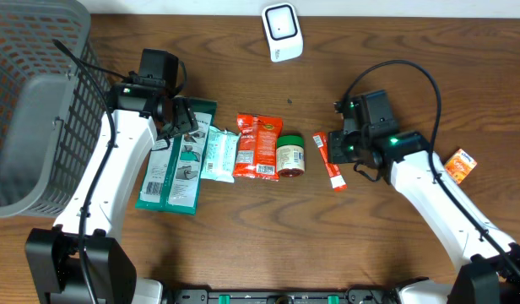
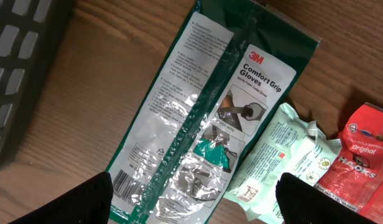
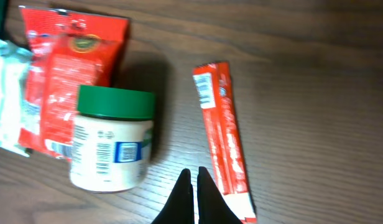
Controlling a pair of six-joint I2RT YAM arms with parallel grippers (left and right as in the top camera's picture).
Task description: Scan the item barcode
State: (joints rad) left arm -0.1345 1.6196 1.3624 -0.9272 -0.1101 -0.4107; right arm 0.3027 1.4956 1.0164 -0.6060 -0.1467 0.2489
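The right fingers (image 3: 183,198) are pinched fully shut on nothing, tips well above the red stick (image 3: 221,134) lying flat on the table (image 3: 316,93) near the jar (image 3: 110,146). The left fingers (image 2: 73,205) hang wide open, empty, over the gloves pack (image 2: 204,124). Best bet is probably to open up, straddle the stick's narrow width, and leave its barcode end uncovered for the scanner (image 1: 282,32).

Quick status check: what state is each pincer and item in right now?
Left pincer: open, holding nothing.
Right pincer: shut, holding nothing.
Gloves pack: lying flat, barcode facing up.
Jar: on its side, lid on.
Stick pack: lying flat, not gripped.
Scanner: not held.
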